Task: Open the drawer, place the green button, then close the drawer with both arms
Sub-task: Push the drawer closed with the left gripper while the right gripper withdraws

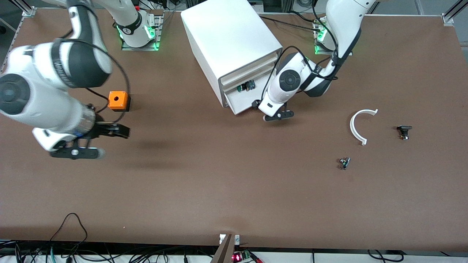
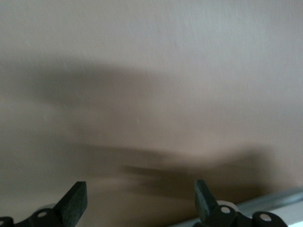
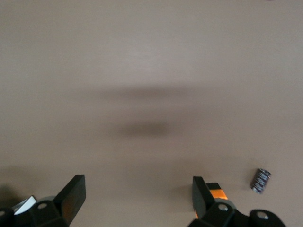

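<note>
A large white cabinet (image 1: 230, 47) stands on the brown surface (image 1: 219, 190) between the two arm bases. Its lowest drawer (image 1: 243, 98) is pulled partway out, and a small button (image 1: 245, 87) with a green cap lies inside it, just under the drawer above.

The left claw (image 1: 278, 116) hangs low over the surface just beside the front of the open drawer, toward the left arm's end. Its fingers (image 2: 75, 201) are spread wide and hold nothing; the left wrist view shows only bare surface and shadow between them.

The right claw (image 1: 87, 146) is over the surface toward the right arm's end, near an orange box (image 1: 118, 100) with a round hole in its top. Its fingers (image 3: 73, 194) are also spread wide and empty. In the right wrist view a small dark cylinder with white markings lies on the surface near one fingertip.

Toward the left arm's end of the surface lie three loose parts, well apart from the cabinet: a white curved piece (image 1: 360, 126), a black-capped part (image 1: 404, 130) beside it, and a small silvery-green part (image 1: 344, 162) nearer to the front camera than both.
</note>
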Motion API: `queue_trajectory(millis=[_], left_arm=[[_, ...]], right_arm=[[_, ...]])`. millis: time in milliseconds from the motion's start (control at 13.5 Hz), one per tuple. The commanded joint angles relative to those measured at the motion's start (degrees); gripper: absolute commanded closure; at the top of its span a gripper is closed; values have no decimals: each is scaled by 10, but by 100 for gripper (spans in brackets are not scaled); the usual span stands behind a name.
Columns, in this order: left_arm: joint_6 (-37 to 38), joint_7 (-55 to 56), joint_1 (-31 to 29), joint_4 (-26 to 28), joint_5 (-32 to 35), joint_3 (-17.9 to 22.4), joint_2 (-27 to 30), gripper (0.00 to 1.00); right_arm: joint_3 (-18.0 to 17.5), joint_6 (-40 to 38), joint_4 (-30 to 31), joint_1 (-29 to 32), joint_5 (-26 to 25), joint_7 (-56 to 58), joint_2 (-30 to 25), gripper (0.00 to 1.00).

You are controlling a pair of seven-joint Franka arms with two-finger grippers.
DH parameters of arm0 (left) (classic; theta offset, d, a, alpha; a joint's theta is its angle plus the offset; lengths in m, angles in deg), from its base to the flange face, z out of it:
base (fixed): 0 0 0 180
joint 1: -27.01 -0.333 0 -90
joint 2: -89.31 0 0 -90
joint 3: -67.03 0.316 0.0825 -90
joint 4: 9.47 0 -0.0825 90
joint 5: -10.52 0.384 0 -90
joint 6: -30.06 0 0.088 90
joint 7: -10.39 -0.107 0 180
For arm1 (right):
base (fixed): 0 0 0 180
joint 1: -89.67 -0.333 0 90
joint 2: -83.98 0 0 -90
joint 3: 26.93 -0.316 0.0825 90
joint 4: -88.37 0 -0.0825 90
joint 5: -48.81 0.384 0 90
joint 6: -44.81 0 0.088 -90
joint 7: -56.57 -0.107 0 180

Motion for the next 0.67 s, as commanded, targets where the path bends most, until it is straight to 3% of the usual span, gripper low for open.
queue_trajectory(millis=[0,148,593], left_arm=[[29,-3,0,25,-12,-6,35,0],[46,-4,-3,31,-12,-27,43,0],[53,-4,-6,48,-12,-51,56,0]], right_arm=[[-69,-3,48,100,-10,21,-61,0],[-90,-14,60,148,-11,82,-83,0],[-43,-115,54,150,-36,99,-153,0]])
